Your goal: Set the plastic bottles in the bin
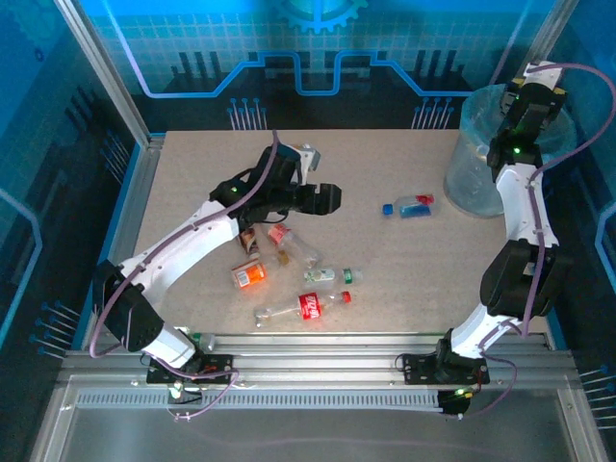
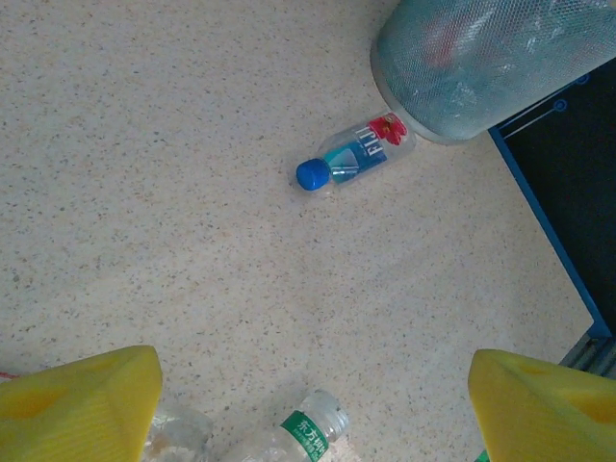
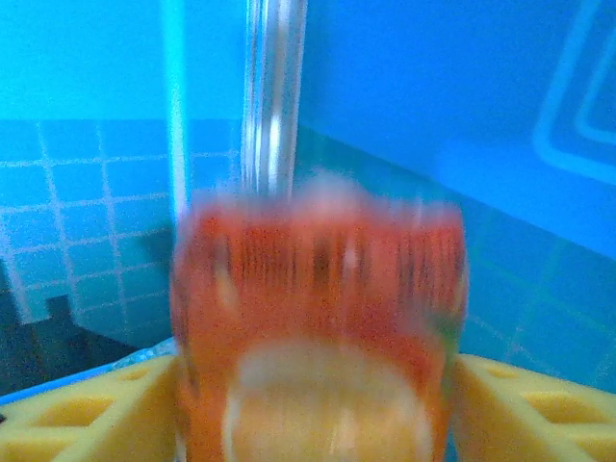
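While the right claw [image 3: 313, 404] is up over the bin [image 1: 469, 183] at the far right corner of the table [image 1: 404, 279], it's letting go of an orange bottle [image 3: 318, 308], pic's pretty blurry tho. Left claw [image 1: 322, 199] hangs over mid-table w/ its fingers [image 2: 87, 399] wide apart. Blue-cap bottle [image 2: 356, 156] lies on its side right against the bin's base. Several more bottles are scattered by the left arm, incl a red-label one [image 1: 306, 306] & a green-label one [image 1: 327, 276].
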{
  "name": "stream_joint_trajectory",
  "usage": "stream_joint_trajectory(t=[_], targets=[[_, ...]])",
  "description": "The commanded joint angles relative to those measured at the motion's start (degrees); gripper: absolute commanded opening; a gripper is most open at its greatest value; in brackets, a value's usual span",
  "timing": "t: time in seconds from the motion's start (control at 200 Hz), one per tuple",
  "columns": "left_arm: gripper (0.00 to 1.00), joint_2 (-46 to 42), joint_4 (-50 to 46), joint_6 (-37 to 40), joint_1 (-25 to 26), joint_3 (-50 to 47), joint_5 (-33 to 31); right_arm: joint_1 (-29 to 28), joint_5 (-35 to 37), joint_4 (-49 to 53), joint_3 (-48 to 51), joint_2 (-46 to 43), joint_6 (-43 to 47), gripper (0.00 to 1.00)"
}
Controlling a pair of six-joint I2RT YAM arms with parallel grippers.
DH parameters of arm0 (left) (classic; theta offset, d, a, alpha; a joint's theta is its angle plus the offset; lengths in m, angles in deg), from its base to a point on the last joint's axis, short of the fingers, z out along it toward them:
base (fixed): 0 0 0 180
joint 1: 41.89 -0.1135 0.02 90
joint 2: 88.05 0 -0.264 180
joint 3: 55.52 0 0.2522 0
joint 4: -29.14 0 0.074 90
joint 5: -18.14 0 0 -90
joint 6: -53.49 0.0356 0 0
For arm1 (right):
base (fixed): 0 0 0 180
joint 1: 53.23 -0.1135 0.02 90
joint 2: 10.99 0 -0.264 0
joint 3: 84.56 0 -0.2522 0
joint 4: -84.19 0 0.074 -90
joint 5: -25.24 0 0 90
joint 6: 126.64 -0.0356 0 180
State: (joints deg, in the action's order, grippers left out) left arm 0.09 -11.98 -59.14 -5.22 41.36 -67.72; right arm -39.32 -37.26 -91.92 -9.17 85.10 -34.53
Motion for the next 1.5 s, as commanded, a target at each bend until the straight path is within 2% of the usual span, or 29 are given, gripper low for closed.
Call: stream_joint_trajectory(t=[0.0, 0.165, 0.39, 0.54, 0.665, 0.85, 1.05, 1.256, 1.301, 1.496], targets=[[0.85, -1.2, 2.8, -2.0, 0.6, -2.6, -0.9, 1.2, -5.0, 1.9, -1.0, -2.5, -2.8, 0.8], [0.85, -1.9, 1.0, -0.9, 1.4, -2.4, -0.8, 0.9, -6.9, 2.2, 2.1, -4.2, -5.6, 0.9], [0.85, -4.9, 1.7, -0.6, 1.4, -5.1, -2.3, -2.3, -9.9, 5.0, 4.6, -5.9, -6.7, 0.86], [0.85, -6.3, 2.8, -1.4, 1.4, -7.3, -2.4, -4.4, -14.1, 15.7, 2.9, -5.7, -10.6, 0.82], [0.85, -7.3, 2.7, -1.4, 1.4, -8.1, -2.5, -5.6, -18.0, 28.2, -0.4, -5.7, -14.0, 0.84], [0.85, -9.2, 3.4, -1.3, 1.5, -10.5, -3.0, -6.9, -21.1, 43.5, -8.2, -2.0, -13.6, 0.83], [0.85, -11.0, 4.4, -1.8, 1.4, -13.7, -3.6, -7.1, -18.6, 57.6, -20.8, 7.6, -11.4, 0.82], [0.85, -13.5, 5.8, -3.2, 1.5, -17.3, -4.1, -8.8, -14.7, 62.5, -29.4, 13.8, -8.2, 0.8], [0.85, -14.1, 6.0, -3.5, 1.4, -18.1, -4.4, -9.0, -14.5, 63.7, -31.3, 15.1, -7.9, 0.78], [0.85, -15.7, 5.5, -2.9, 1.4, -19.4, -5.5, -10.9, -13.8, 66.5, -35.7, 17.6, -6.2, 0.58]])
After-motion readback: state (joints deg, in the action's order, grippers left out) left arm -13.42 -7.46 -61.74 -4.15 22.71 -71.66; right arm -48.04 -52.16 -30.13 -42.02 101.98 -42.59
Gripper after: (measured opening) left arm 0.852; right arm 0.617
